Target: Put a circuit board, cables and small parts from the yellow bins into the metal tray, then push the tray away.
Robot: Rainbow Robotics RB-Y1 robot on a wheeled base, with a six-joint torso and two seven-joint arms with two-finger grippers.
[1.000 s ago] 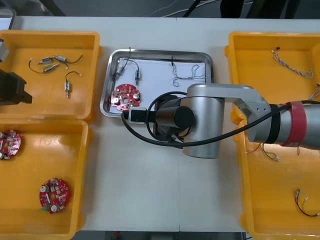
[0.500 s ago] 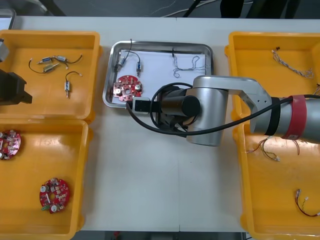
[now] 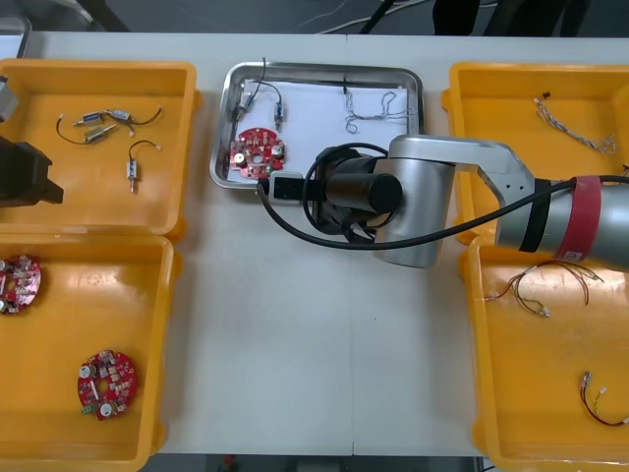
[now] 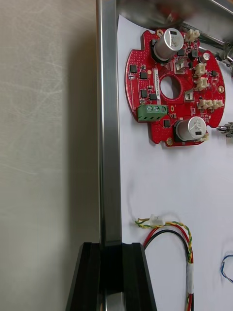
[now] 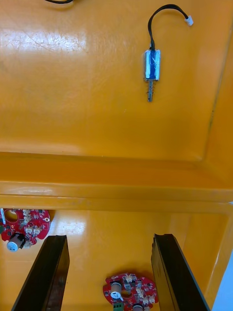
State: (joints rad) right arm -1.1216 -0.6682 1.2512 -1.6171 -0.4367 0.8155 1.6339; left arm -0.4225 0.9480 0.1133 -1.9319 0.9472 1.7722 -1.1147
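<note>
The metal tray (image 3: 319,69), white inside, lies at the table's far middle. It holds a round red circuit board (image 3: 257,149), two small metal parts (image 3: 254,98) and a twisted blue and white cable (image 3: 373,116). My right arm (image 3: 413,211) reaches over the tray's near edge. In the right wrist view my right gripper (image 4: 111,248) is shut on the tray's rim (image 4: 109,146), with the circuit board (image 4: 172,87) and a red and yellow cable (image 4: 182,243) just inside it. My left gripper (image 5: 110,238) hangs open over the left bins, holding nothing.
The far left yellow bin (image 3: 98,74) holds small metal parts (image 3: 133,167). In the near left bin (image 3: 167,344) lie two circuit boards (image 3: 106,382). Both right bins (image 3: 550,74) hold cables (image 3: 545,285). Bare table lies in front of the tray.
The tray has slid toward the table's far edge, and my right arm has moved forward with it. The left arm has stayed still.
</note>
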